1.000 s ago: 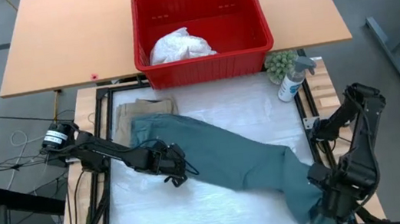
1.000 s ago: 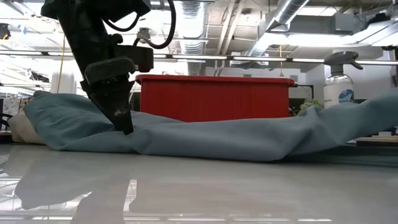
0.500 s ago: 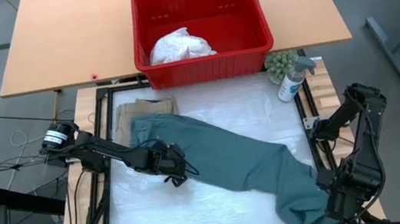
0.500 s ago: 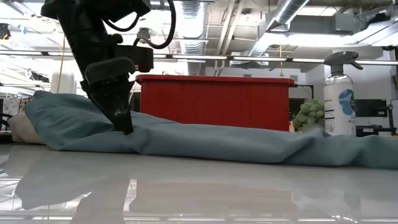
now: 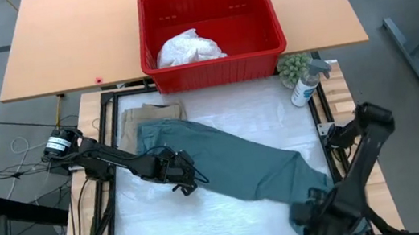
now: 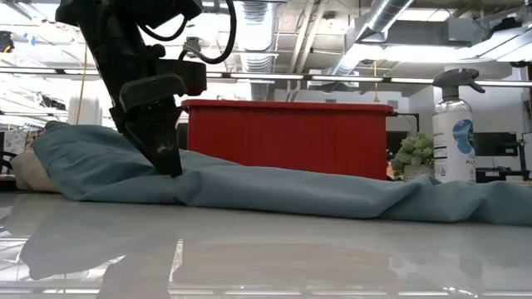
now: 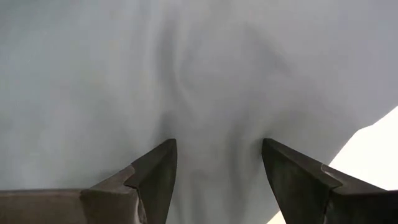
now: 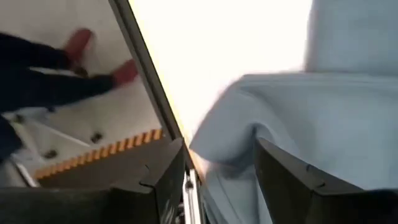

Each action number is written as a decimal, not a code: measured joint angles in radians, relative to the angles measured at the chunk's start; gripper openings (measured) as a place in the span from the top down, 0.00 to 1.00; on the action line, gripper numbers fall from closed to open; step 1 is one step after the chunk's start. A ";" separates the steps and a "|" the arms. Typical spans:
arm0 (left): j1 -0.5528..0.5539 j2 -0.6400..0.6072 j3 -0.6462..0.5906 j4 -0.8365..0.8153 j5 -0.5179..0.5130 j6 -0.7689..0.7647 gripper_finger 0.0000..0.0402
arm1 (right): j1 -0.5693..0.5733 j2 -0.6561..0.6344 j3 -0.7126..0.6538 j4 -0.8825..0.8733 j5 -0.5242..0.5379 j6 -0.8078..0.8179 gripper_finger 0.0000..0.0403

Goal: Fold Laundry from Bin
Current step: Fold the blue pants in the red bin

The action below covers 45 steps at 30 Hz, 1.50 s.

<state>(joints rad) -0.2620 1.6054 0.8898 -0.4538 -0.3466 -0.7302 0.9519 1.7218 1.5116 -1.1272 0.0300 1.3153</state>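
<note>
Teal garment [image 5: 232, 163] now dropped flat; R gripper [image 8: 217, 180] let go, jaws apart. L gripper [image 5: 185, 181] unchanged, open, pressing cloth.

Pale teal cloth [image 8: 311, 118] bunches just ahead of the right tool [image 8: 217, 171], its fingers apart.

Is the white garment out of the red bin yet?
No, in the high view the white garment lies bunched inside the red bin, while only the teal and beige pieces are on the work surface.
</note>
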 joint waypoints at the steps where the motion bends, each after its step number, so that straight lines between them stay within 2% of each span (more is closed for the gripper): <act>1: 0.000 0.000 0.000 0.000 0.003 -0.001 0.44 | -0.001 0.032 0.000 0.012 -0.013 -0.016 0.46; 6: 0.000 0.000 0.000 0.000 0.010 -0.017 0.44 | -0.006 0.155 0.000 0.015 -0.048 0.011 0.46; 17: 0.000 0.000 0.000 0.000 0.023 -0.019 0.44 | 0.045 0.277 0.000 0.080 -0.064 0.240 0.46; 23: 0.000 0.000 0.000 0.001 0.024 -0.015 0.44 | 0.071 0.293 0.000 0.057 -0.077 0.297 0.46; 34: 0.000 0.000 0.000 0.000 0.025 -0.012 0.44 | 0.083 0.296 -0.004 0.050 -0.077 0.283 0.48; 40: 0.000 0.000 0.000 0.000 0.025 -0.011 0.44 | 0.074 0.296 -0.050 0.149 -0.123 0.277 0.64; 45: 0.000 0.000 0.000 0.000 0.026 0.002 0.44 | 0.062 0.295 -0.030 0.159 -0.187 0.251 0.93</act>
<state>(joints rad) -0.2623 1.6051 0.8894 -0.4541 -0.3210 -0.7284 1.0142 2.0171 1.4815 -0.9684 -0.1570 1.5661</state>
